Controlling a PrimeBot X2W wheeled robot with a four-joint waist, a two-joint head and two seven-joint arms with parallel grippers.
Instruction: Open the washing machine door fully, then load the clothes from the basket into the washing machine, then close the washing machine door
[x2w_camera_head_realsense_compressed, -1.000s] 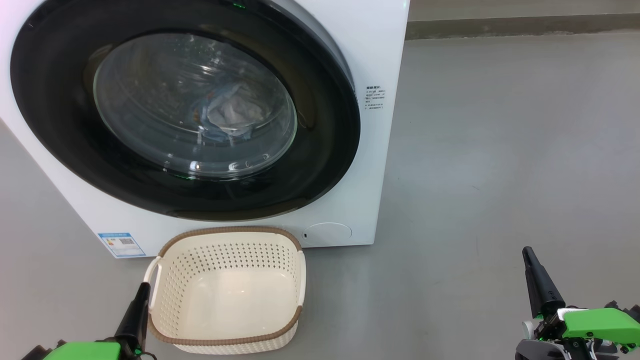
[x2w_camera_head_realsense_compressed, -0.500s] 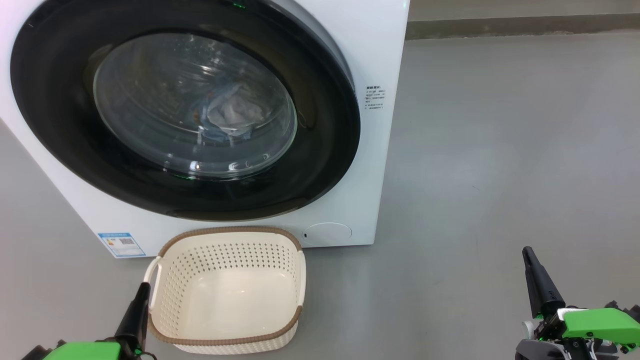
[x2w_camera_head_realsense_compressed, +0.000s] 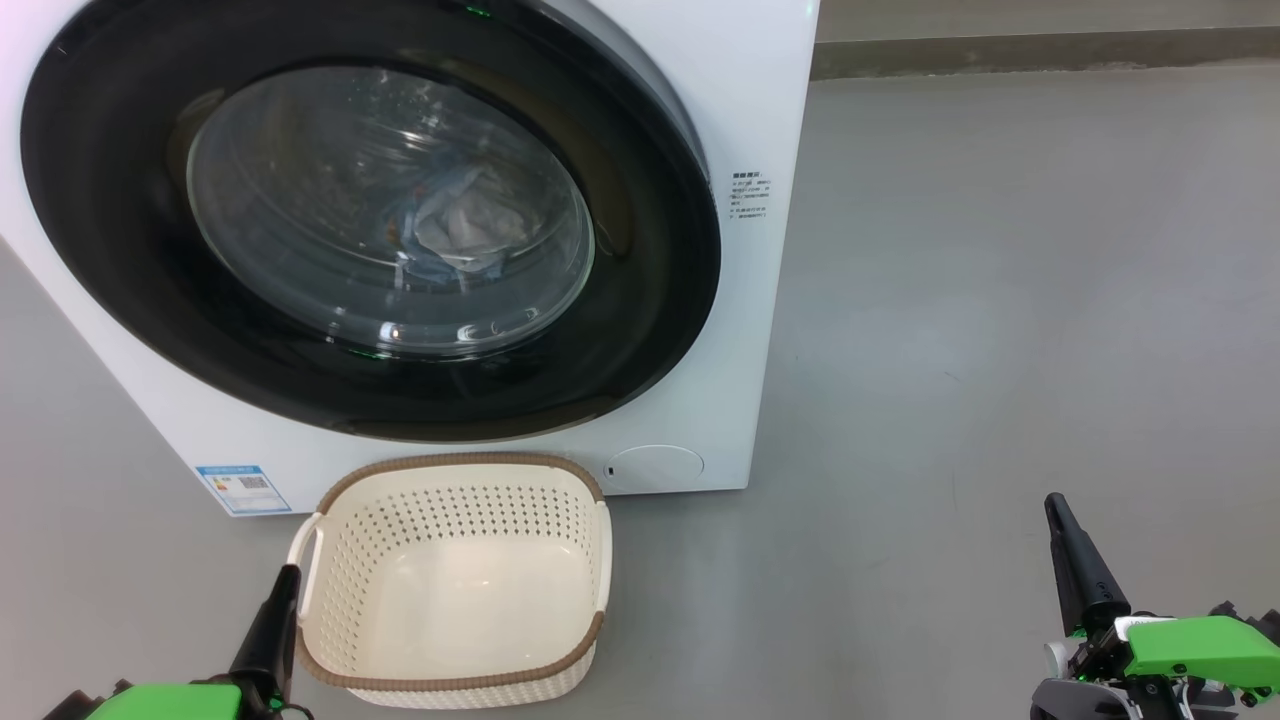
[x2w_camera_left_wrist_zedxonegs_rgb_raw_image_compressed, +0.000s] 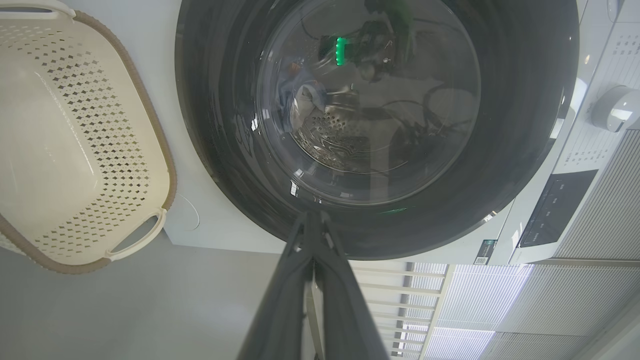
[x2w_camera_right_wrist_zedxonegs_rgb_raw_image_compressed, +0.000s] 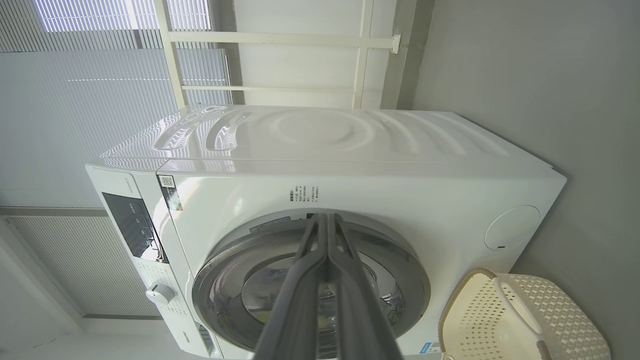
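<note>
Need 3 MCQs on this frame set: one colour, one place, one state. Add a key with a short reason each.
1. What colour is the rim of the basket?
A) brown
B) blue
C) black

2. Where are the clothes?
A) in the basket
B) inside the washing machine
C) on the floor

3. The washing machine door is:
A) wide open
B) half open
C) shut

Key:
1 A, a brown woven band runs round the cream walls.
2 B, the fabric shows through the glass window and the basket holds nothing.
3 C, the black ring lies flat against the white front.
</note>
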